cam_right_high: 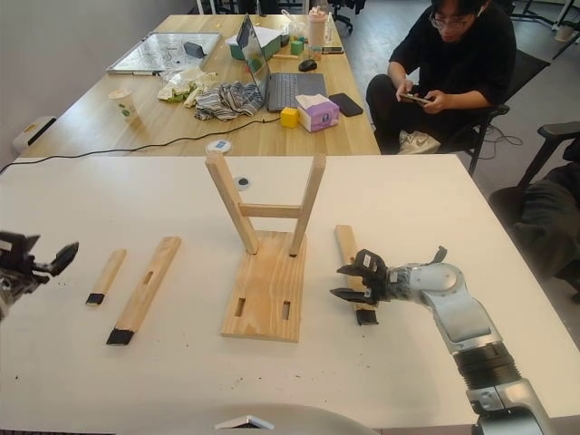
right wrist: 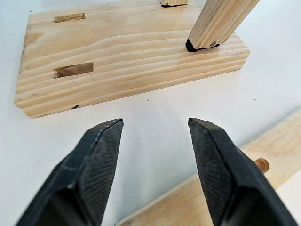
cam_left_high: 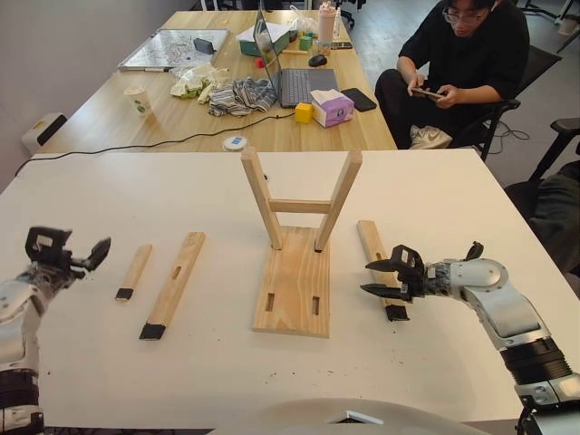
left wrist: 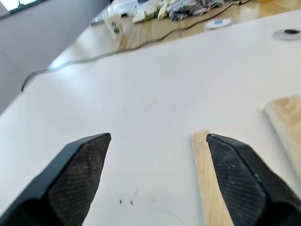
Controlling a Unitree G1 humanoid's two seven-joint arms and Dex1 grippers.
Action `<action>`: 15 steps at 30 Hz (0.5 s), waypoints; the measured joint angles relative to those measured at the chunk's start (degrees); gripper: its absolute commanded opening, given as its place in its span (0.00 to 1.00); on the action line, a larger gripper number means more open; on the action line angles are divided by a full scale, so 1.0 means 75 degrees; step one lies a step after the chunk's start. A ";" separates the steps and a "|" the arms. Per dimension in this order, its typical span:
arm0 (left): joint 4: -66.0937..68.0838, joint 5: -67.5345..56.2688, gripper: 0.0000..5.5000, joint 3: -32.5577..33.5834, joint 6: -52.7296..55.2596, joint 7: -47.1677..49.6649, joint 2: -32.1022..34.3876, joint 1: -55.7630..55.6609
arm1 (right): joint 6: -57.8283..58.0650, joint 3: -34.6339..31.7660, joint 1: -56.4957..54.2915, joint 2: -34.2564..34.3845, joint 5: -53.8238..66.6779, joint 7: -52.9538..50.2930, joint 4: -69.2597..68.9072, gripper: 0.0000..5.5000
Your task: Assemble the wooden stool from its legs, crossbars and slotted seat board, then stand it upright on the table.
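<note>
- Right gripper [cam_left_high: 365, 277]: jaws released, holding nothing, low over the counter [cam_left_high: 453, 362] between the seat board [cam_left_high: 292, 281] and a loose leg [cam_left_high: 373, 243] just beside it.
- Left gripper [cam_left_high: 80, 256]: jaws spread, empty, near the crossbar [cam_left_high: 134, 270] and another leg [cam_left_high: 174, 283].
- The board lies flat; a two-leg frame [cam_left_high: 301, 204] stands in its far slots, and the near slots are open.
- Risk: a skewed pinch could spin the leg on the smooth top.
- Risk: nudging the board may tip the frame, which probably sits loosely.
- White counter; behind it, a cluttered wooden desk [cam_left_high: 109, 118] with a laptop [cam_left_high: 304, 82].
</note>
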 measured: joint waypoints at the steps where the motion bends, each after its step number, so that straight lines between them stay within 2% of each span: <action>1: 0.0142 -0.0111 0.68 0.0018 0.0160 -0.0057 -0.0156 0.0026 | 0.0006 0.0002 -0.0003 0.0000 0.0006 -0.0014 0.0000 0.47; 7: 0.0065 -0.0754 0.68 0.0176 0.0819 -0.0486 -0.0570 0.0062 | -0.0001 0.0038 -0.0107 -0.0004 0.0010 0.0063 0.0149 0.47; 13: 0.0599 -0.0236 0.68 -0.0320 0.0807 -0.0726 -0.0566 0.0110 | 0.0004 0.0055 -0.0105 -0.0005 0.0007 0.0041 0.0148 0.47; 15: 0.0680 0.0009 0.64 -0.0447 0.0608 -0.0760 -0.0523 0.0115 | 0.0003 0.0133 -0.0123 -0.0004 -0.0011 0.0055 0.0185 0.48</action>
